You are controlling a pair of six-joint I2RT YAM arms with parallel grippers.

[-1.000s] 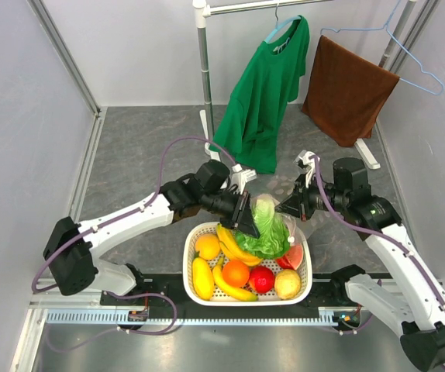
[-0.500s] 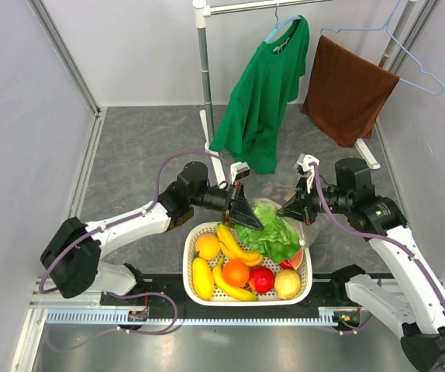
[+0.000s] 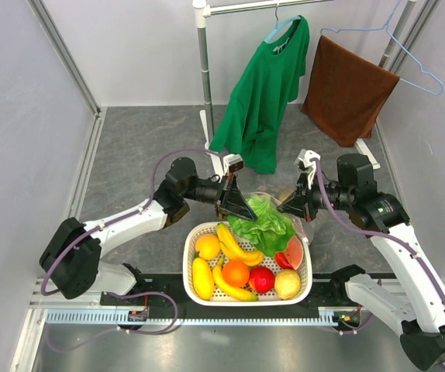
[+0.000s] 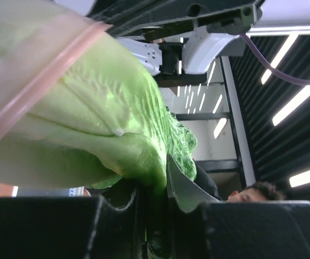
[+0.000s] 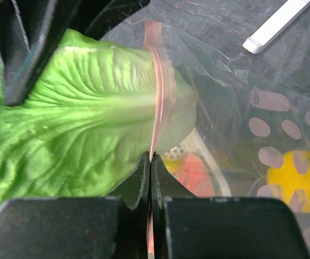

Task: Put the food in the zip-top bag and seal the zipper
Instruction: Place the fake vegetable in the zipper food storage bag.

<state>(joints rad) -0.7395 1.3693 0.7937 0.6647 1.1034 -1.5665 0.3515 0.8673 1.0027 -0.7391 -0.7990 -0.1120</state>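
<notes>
The grey mottled table [image 3: 145, 147] carries a white basket [image 3: 186, 260] at its near edge and, farther back, the white feet of a clothes rack [image 3: 367, 153].

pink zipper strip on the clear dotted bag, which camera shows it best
Right wrist: the pink zipper strip runs sharp down the centre into the right pincer. Left wrist shows a blurred diagonal stretch; top external cannot resolve it.

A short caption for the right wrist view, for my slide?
Right gripper shut on the pink zipper, lettuce halfway into the dotted bag.
</notes>
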